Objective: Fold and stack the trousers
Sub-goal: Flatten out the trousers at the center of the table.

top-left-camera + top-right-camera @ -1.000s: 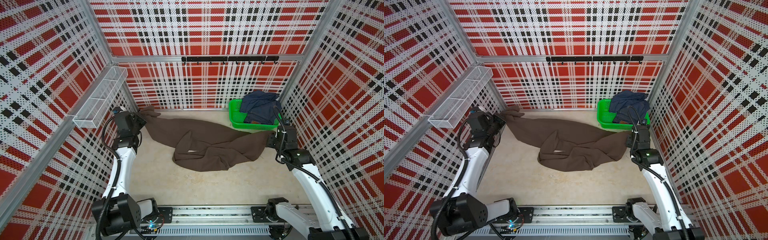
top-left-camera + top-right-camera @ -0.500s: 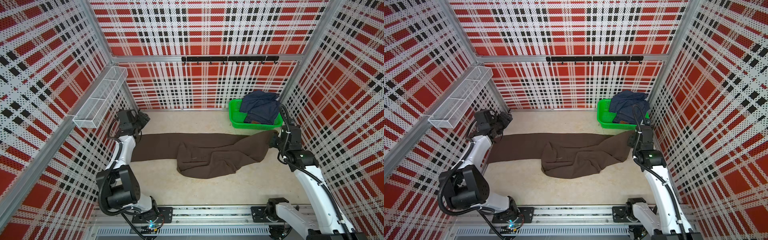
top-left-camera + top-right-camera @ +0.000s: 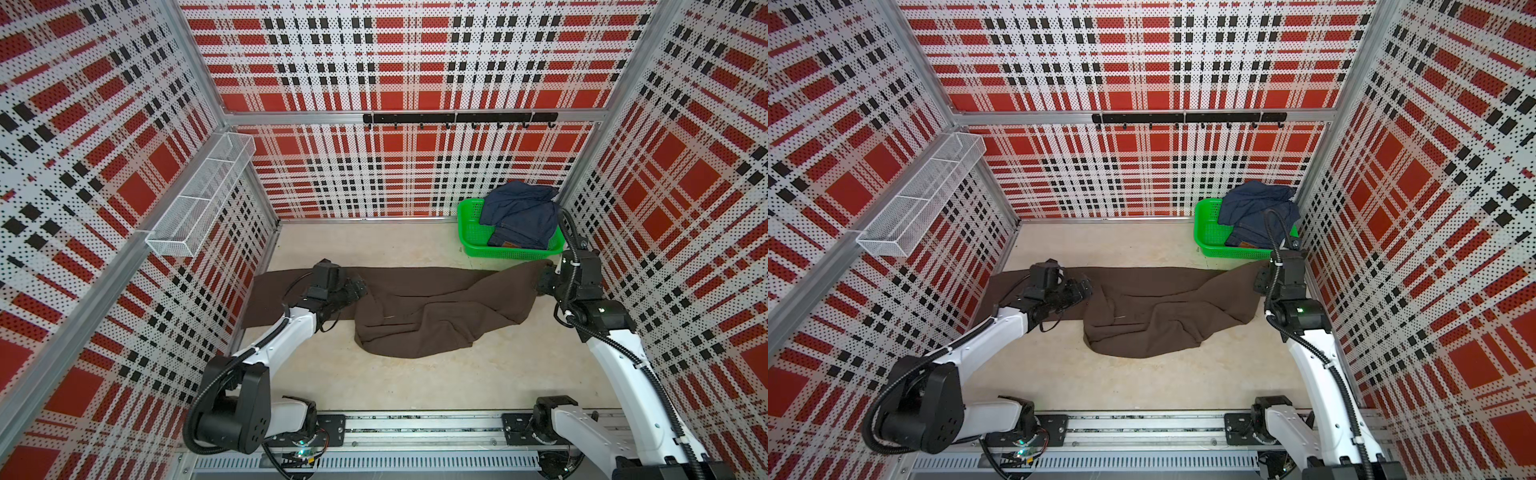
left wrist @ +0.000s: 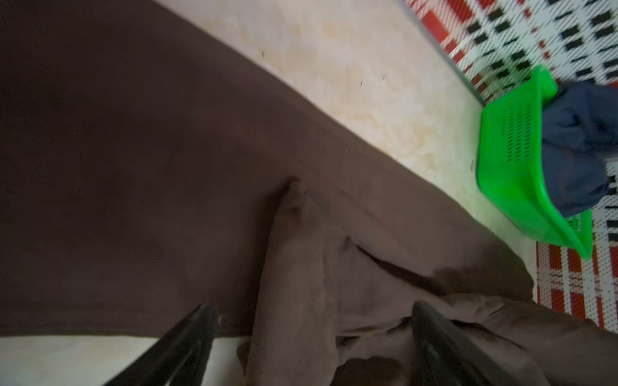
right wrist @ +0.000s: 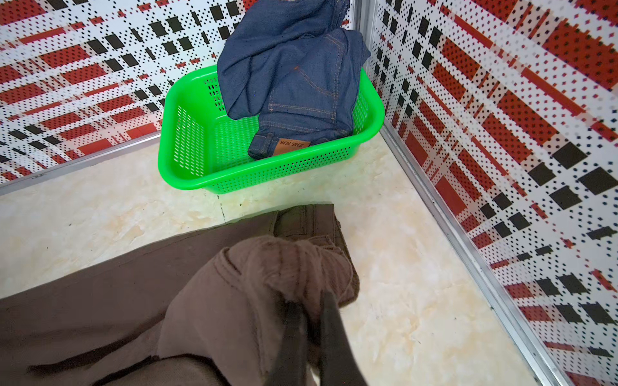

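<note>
We pinch the waist of the trousers point(image 3: 415, 307) in our right gripper point(image 5: 311, 305) at the bench's point(image 3: 415, 386) right edge, probably anchoring them stretched toward its left edge, while our left gripper point(image 4: 311, 307) hovers wide open over the leg.

- Brown trousers point(image 3: 436, 307) stretch across the middle of the desk point(image 3: 415, 386), almost wall to wall.
- Bare desk lies open nearer and farther.
- A green basket point(image 3: 469, 232) fills the far right corner.

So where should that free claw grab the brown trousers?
Probably the raised ridge of the trousers, at a slant from above, the open left gripper straddling it: a standing fold pinches easily, while the leg lying flat gives no edge there. The right gripper clamps the waist end.
</note>
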`<action>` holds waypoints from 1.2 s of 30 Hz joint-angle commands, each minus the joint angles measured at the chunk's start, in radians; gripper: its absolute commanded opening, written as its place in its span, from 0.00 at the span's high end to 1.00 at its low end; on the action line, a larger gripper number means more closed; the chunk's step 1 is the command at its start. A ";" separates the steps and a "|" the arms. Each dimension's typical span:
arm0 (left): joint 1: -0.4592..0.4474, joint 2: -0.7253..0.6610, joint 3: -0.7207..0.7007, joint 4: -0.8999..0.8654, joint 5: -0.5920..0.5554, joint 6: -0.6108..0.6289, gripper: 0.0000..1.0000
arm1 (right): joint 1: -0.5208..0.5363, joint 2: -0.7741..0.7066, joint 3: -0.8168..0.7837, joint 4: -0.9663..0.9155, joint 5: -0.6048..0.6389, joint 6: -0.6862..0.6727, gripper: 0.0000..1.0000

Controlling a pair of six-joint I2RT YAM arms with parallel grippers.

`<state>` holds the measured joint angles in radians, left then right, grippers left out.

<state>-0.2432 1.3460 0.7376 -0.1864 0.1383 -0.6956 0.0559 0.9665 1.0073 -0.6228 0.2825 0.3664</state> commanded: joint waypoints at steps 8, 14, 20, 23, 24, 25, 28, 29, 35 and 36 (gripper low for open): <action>-0.092 0.203 0.011 0.120 -0.037 -0.015 0.35 | -0.008 -0.011 -0.021 0.057 0.018 0.019 1.00; -0.023 0.140 0.089 0.030 -0.095 0.029 1.00 | -0.008 -0.005 -0.015 0.054 0.049 0.018 1.00; 0.261 -0.144 0.232 -0.114 -0.185 0.073 1.00 | -0.030 0.001 0.000 0.041 0.116 0.023 1.00; 0.423 -0.208 0.308 -0.175 -0.172 0.122 1.00 | -0.055 0.004 -0.002 0.040 0.128 0.030 1.00; 0.472 -0.215 0.320 -0.181 -0.151 0.132 1.00 | -0.063 0.006 -0.003 0.041 0.125 0.033 1.00; 0.516 -0.216 0.324 -0.186 -0.124 0.139 1.00 | -0.070 0.010 -0.003 0.042 0.122 0.038 1.00; 0.600 -0.210 0.302 -0.184 -0.057 0.144 1.00 | -0.075 0.017 -0.011 0.048 0.114 0.047 1.00; 0.618 -0.211 0.290 -0.179 -0.044 0.139 1.00 | -0.075 0.017 -0.015 0.050 0.112 0.049 1.00; 0.752 -0.233 0.195 -0.108 0.043 0.113 1.00 | -0.082 0.011 -0.037 0.051 0.126 0.043 1.00; 0.772 -0.227 0.191 -0.104 0.059 0.111 1.00 | -0.086 0.010 -0.040 0.051 0.127 0.042 1.00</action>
<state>0.4725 1.1255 0.9260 -0.3252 0.1314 -0.5842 -0.0113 0.9901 0.9737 -0.6083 0.3607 0.3985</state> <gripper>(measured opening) 0.066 0.069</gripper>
